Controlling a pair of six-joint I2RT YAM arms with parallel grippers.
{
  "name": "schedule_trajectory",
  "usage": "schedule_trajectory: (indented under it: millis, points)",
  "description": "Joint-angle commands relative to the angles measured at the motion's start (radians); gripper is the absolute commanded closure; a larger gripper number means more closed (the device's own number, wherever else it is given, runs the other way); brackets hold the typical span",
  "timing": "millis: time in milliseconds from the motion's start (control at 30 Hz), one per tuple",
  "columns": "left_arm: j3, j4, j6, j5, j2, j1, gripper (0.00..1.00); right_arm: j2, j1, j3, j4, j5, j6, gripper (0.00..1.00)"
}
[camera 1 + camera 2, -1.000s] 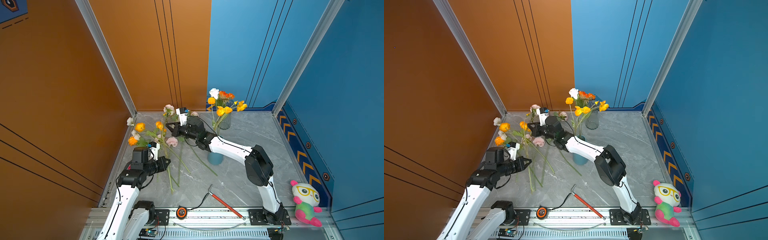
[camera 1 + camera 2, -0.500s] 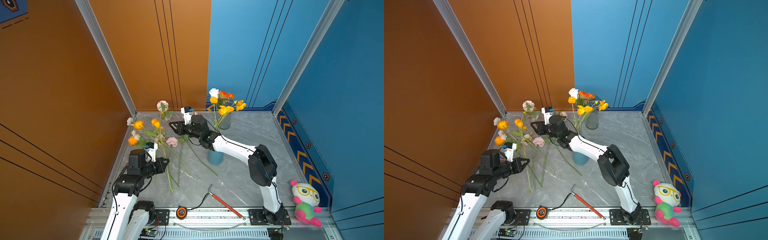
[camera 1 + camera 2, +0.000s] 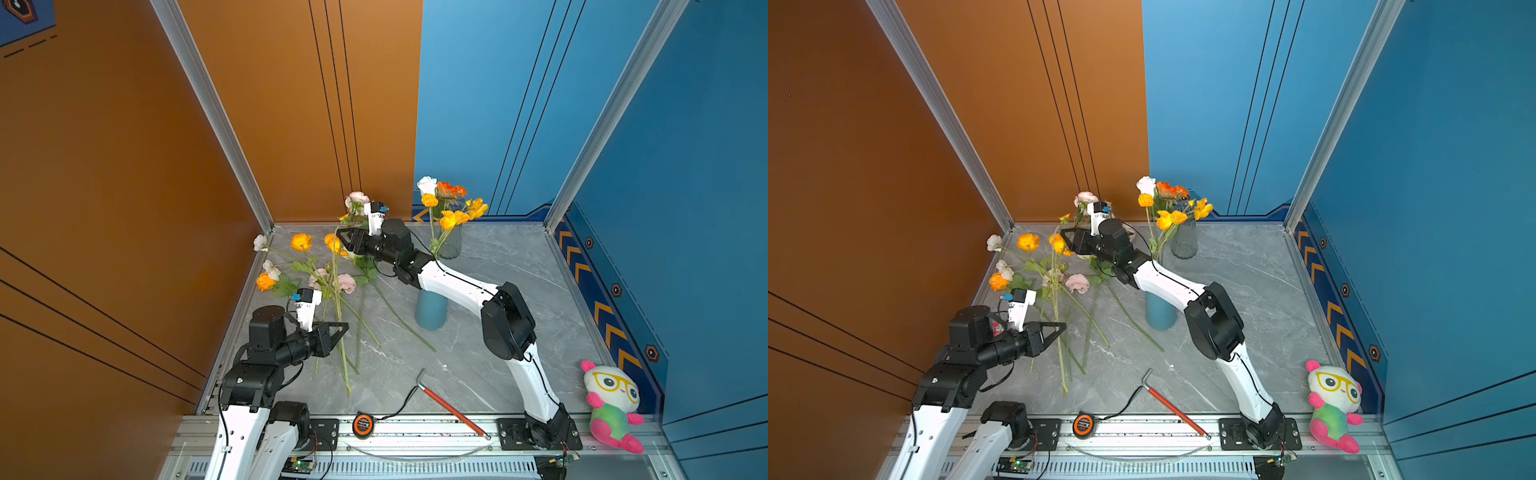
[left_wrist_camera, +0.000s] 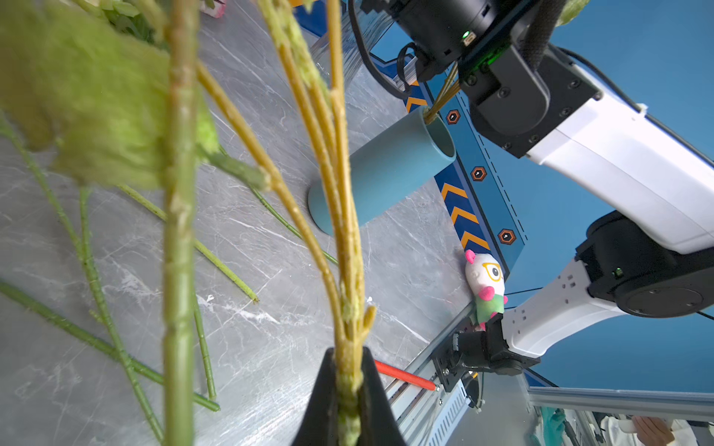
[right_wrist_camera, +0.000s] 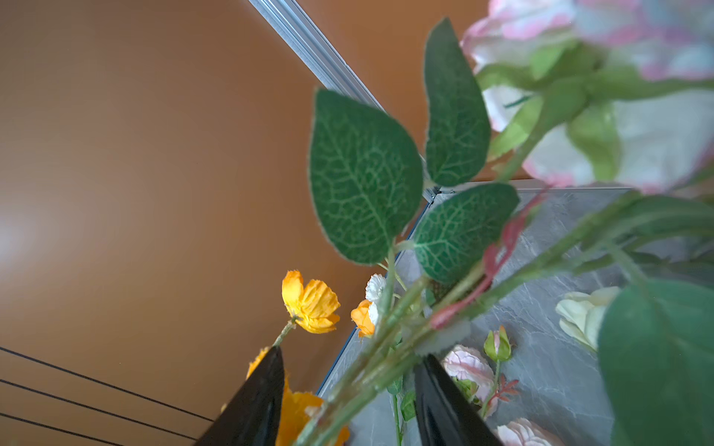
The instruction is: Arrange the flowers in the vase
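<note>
left wrist view: left fingers [image 4: 324, 394] clamped tight on a bundle of yellow-green stems [image 4: 344, 270]. right fingers [image 5: 262, 397] stand apart, pink rose stem [image 5: 371, 370] loose between them. in a top view most flowers [image 3: 347, 283] lie on the tabletop [image 3: 498, 365], far left; a few stand in the glass vase [image 3: 451, 245].

I can read no words or numbers anywhere around me. There are orange chevrons [image 3: 602, 309] along the blue skirting strip [image 3: 636, 332] by the right wall, with small hexagon badges [image 3: 616, 289] between them. A hexagon emblem [image 3: 18, 6] sits high on the orange wall [image 3: 104, 166]. The tape measure [image 3: 362, 424] label is too small to read.
</note>
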Motion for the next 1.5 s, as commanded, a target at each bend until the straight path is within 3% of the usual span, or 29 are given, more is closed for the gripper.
schedule_trajectory:
  millis: [0,167,300,533,733,800,967,1067,1267,1467]
  points:
    - [0.031,0.017,0.037,0.042,-0.013,-0.011,1.00,0.004,0.006,0.023,0.001,-0.010,0.021,0.47]
    - [0.029,0.017,0.036,0.034,-0.011,-0.012,1.00,-0.001,0.005,0.016,0.020,-0.001,0.028,0.59]
    - [0.027,0.017,0.036,0.030,-0.008,-0.013,1.00,-0.004,0.001,0.018,0.020,0.003,0.028,0.76]
    - [0.023,0.008,0.024,-0.044,0.014,-0.012,1.00,-0.015,-0.010,0.029,0.022,0.005,0.028,0.75]
    - [0.030,-0.026,0.025,-0.099,0.082,-0.013,1.00,0.009,-0.025,0.122,-0.001,0.003,0.020,0.90]
    - [0.033,-0.027,0.026,-0.110,0.085,-0.011,1.00,0.017,-0.029,0.150,-0.025,-0.004,0.015,0.90]
    - [0.056,-0.026,0.027,-0.121,0.072,-0.005,1.00,-0.008,-0.025,0.070,0.005,0.000,0.014,0.98]
    - [0.126,-0.027,0.029,-0.105,0.081,-0.003,1.00,-0.023,-0.027,0.020,0.012,0.003,0.011,0.95]
    - [0.281,-0.057,-0.052,-0.092,0.122,0.009,1.00,-0.063,-0.027,-0.090,0.064,-0.018,0.013,0.63]
    - [0.393,-0.056,-0.145,-0.073,0.119,0.012,1.00,-0.081,-0.013,-0.126,0.072,-0.046,0.004,0.47]
